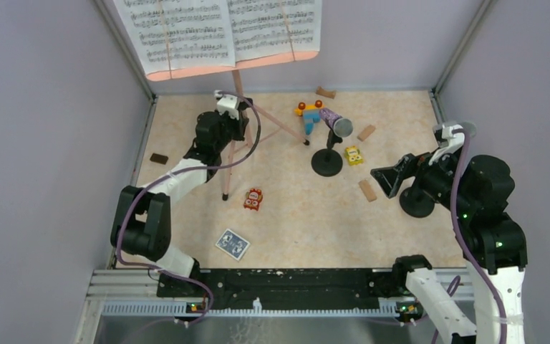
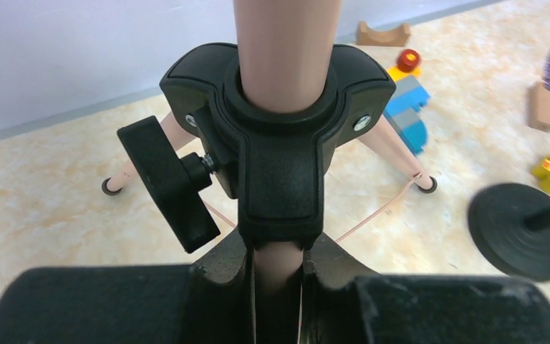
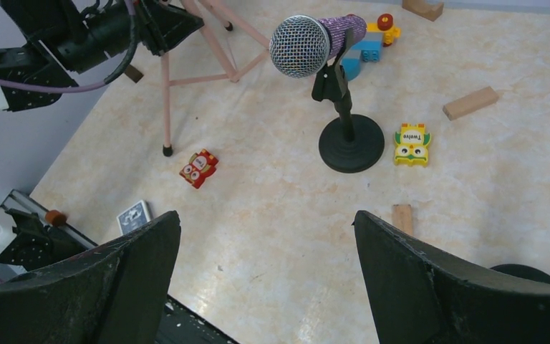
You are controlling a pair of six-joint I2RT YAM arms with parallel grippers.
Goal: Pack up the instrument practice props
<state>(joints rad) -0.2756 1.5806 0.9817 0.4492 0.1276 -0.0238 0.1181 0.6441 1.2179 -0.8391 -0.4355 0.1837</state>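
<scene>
The salmon-pink music rack (image 1: 186,70) stands at the back left on tripod legs (image 1: 225,172) and carries white sheet-music pages (image 1: 222,29). My left gripper (image 1: 230,130) is shut on the rack's pole (image 2: 286,43), just under the black leg hub (image 2: 279,143). The purple-glitter microphone (image 1: 335,120) lies in a black round-based holder (image 1: 327,163) mid-table; both also show in the right wrist view, microphone (image 3: 315,41) and holder (image 3: 351,143). A second holder's base (image 1: 417,203) is partly hidden under my right arm. My right gripper (image 1: 387,179) is open and empty above the table. The black microphone is not clearly in view.
A red owl toy (image 1: 253,198), a yellow toy (image 1: 354,155), a blue-orange toy (image 1: 309,115) and wooden blocks (image 1: 367,190) lie around the holders. The blue card pack (image 1: 232,244) lies front left. A small dark block (image 1: 159,158) sits by the left wall. Walls close three sides.
</scene>
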